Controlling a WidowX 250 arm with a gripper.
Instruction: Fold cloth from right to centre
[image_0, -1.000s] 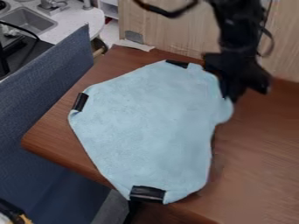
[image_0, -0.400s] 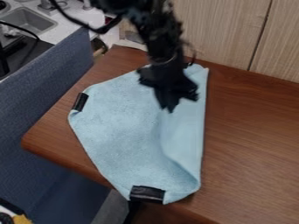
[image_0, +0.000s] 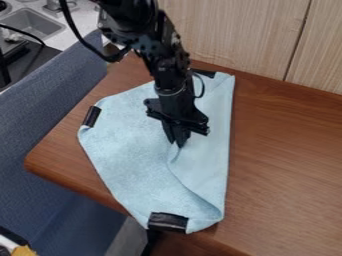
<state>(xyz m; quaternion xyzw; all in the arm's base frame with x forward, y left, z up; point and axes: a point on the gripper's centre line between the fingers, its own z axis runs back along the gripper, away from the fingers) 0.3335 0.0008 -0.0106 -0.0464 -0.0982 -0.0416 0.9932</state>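
Observation:
My gripper (image_0: 179, 145) hangs over the middle of the light blue cloth (image_0: 127, 145), its fingertips shut on the cloth's folded-over edge. The cloth's right part lies turned over toward the middle as a flap, with a fold line running straight down the right side. A diagonal crease runs from the fingertips to the lower right corner. Black tape holds the cloth at the left, at the bottom and at the top. The arm hides part of the cloth's upper middle.
The brown wooden table (image_0: 287, 165) extends to the right of the cloth. A blue partition (image_0: 47, 120) stands along the left side, and a wooden panel wall (image_0: 240, 40) rises behind. A sink (image_0: 33, 22) is at the upper left.
The gripper has moved left and down from the cloth's right edge to its middle, bringing that edge over with it. The cloth's right side has turned from a bulging outline into a straight fold.

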